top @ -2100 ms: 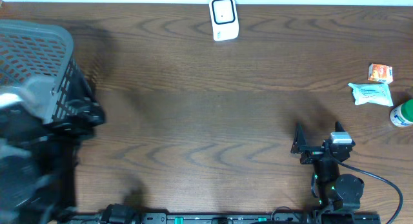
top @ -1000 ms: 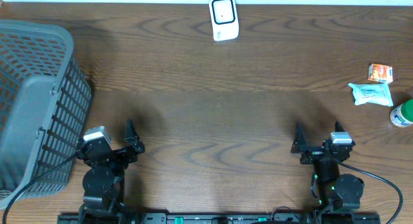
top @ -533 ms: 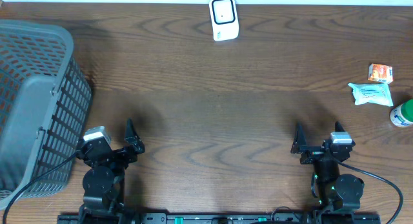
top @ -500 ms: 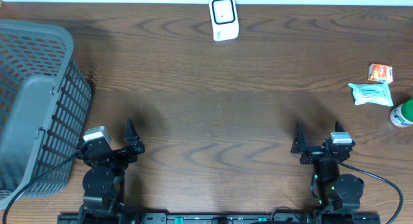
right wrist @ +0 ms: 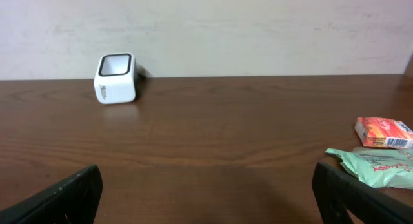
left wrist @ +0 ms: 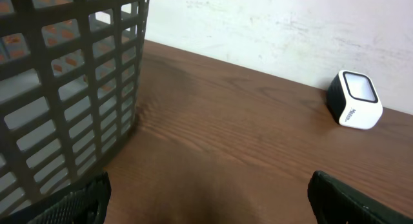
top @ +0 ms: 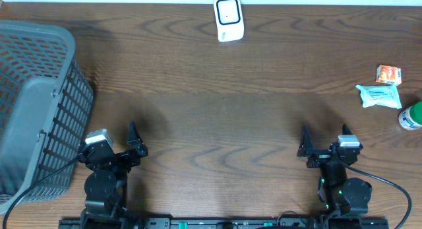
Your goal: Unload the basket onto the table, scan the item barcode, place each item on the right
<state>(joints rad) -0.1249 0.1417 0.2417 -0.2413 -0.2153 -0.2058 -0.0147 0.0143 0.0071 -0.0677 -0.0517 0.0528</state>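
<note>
Both arms sit folded low — left tool (top: 136,142) and right tool (top: 325,140) with jaws spread wide.

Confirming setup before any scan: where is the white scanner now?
In the overhead view the white scanner stands alone at the far edge of the table, near centre, with the grey basket far to its left and the packets far right.

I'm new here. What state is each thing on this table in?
Left end effector: open, empty.
Right end effector: open, empty.
Scanner: upright, at the far edge.
Basket: standing at left, contents unclear.
Orange packet: lying flat.
Pale pouch: lying flat beside it.
Green-capped bottle: partly out of frame.
</note>
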